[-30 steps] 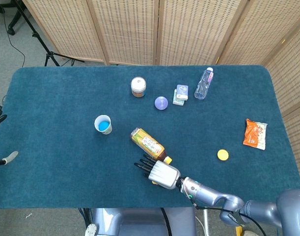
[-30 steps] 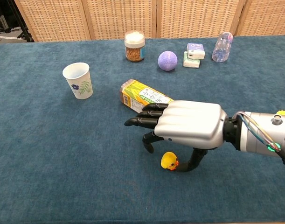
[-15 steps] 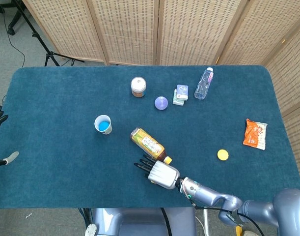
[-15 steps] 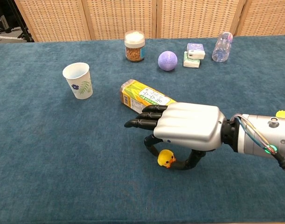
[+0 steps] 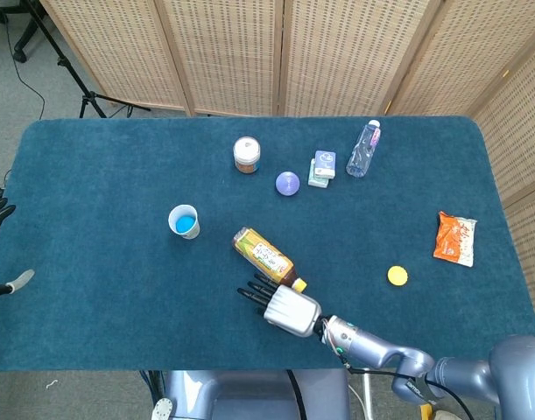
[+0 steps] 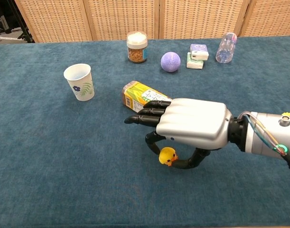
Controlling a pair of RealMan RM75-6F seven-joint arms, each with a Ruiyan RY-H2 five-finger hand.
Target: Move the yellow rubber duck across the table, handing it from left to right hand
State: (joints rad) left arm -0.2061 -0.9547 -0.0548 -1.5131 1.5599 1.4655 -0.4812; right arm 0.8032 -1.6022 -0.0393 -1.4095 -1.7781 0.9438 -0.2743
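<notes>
The right hand (image 6: 192, 126) pinches the yellow rubber duck (image 6: 167, 156) between thumb and finger — just above the tabletop (image 6: 64, 156).

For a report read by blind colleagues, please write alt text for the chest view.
The robot's right hand pinches a small yellow rubber duck between thumb and a finger, low over a blue table. Behind the hand lies a yellow drink bottle on its side; a paper cup stands further left.
</notes>
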